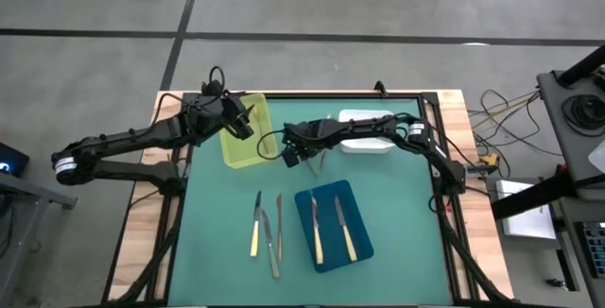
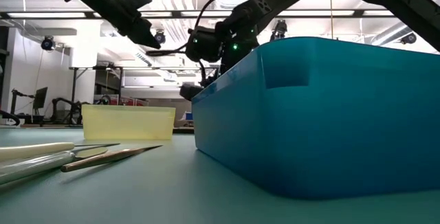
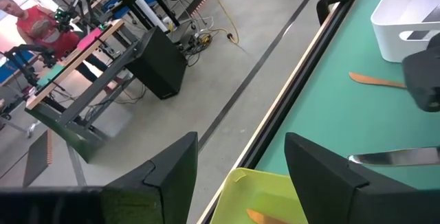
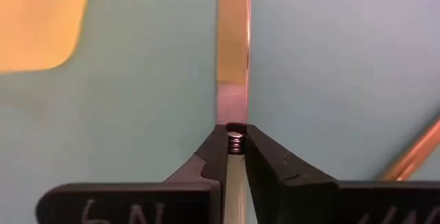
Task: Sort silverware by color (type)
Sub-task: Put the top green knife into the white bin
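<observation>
Right gripper (image 4: 235,141) is at mat centre, between yellow tray (image 1: 242,147) and white tray (image 1: 364,119), jaws clamped on a silver-grey knife (image 4: 232,59) lying on the green mat (image 1: 406,223). Left gripper (image 1: 248,124) hovers over the yellow tray, jaws apart, holding nothing. Two cream-handled knives (image 1: 333,228) lie in the blue tray (image 1: 364,242); three more utensils (image 1: 267,228) lie on the mat beside it.

Three trays (image 1: 245,136) (yellow, white, blue), two arms, about seven utensils (image 1: 255,224).
</observation>
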Tool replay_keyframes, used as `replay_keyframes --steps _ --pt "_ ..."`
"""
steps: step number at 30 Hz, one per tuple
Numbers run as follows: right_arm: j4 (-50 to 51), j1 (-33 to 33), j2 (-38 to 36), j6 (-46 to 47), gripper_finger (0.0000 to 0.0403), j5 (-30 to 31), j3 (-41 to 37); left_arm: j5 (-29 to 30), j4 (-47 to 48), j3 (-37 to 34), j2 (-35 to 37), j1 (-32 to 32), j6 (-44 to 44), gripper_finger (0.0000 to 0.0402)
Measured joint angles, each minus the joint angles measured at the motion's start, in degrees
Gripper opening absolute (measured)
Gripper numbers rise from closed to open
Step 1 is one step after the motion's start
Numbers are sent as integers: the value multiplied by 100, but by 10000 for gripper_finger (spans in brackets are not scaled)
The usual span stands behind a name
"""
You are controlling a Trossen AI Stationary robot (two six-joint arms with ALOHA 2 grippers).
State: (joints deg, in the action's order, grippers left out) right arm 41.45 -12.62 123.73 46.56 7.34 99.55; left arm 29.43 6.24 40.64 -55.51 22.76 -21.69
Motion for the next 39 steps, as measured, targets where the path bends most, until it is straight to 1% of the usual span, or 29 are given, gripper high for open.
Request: replay_keyframes --steps 9,17,18,21,22,24,26,28,31,39 --pt "-13 -13 -152 -207 7 124 2 0 -20 0 5 0 -14 200" --pt "-15 -28 -176 -271 6 71 4 0 -26 0 9 0 -14 200" --pt "-24 -28 -176 -305 7 126 4 0 -26 0 9 0 -14 200" --pt "-30 2 -176 -364 8 575 4 0 -26 0 9 -2 -14 200" --pt "-34 9 -182 -337 8 613 4 0 -26 0 9 -2 -14 200" --pt "-48 11 -199 -311 9 516 5 0 -26 0 9 -7 -14 200" --pt "-48 11 -202 -293 13 271 10 0 -26 0 9 -7 -14 200" --pt "-48 11 -202 -240 25 11 10 0 -26 0 9 -7 -27 200" --pt "-64 11 -191 -232 53 -90 10 0 -26 0 9 -5 -31 200" --pt "-361 38 -179 -220 155 -132 6 0 -26 0 9 -4 -31 200"
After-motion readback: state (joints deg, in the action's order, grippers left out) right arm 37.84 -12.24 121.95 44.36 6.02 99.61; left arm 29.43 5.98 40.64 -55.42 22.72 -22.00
